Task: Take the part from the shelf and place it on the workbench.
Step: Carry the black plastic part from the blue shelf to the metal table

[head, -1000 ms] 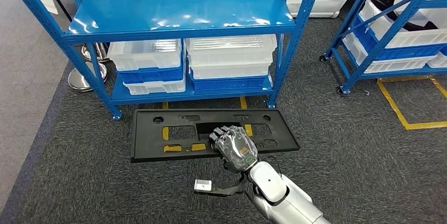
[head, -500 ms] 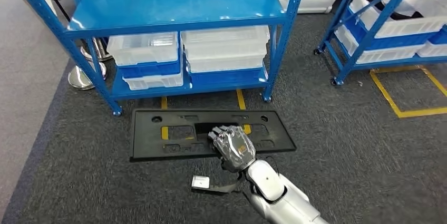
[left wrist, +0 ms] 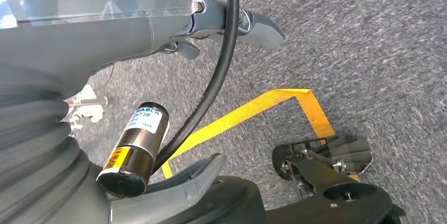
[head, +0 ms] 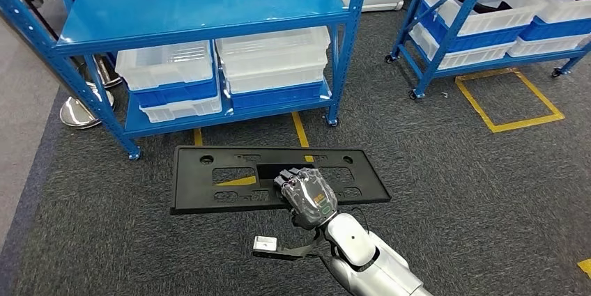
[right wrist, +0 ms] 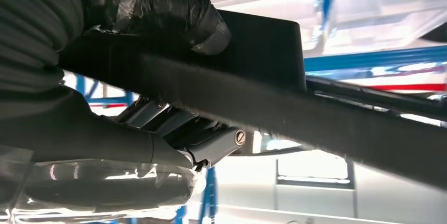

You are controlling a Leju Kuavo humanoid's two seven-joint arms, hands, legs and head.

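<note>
Part (head: 230, 177), a flat black panel, is being held by the right robot hand (head: 306, 195), off the shelf (head: 202, 10) at 12 o'clock, still needing a bench.

Warehouse or workshop: blue steel racks (head: 202, 14), plastic bins (head: 272, 59), yellow floor tape (head: 509, 101).

Floor: you see dark grey carpet (head: 460, 191) with yellow tape lines (head: 509, 101) on it.
Near shelf: your blue shelf (head: 202, 7) stands on the carpet; its top board is bare.
Lower board: white and blue bins (head: 272, 66) sit side by side.
Right shelf: a second blue shelf (head: 446, 24) holds more bins.
</note>
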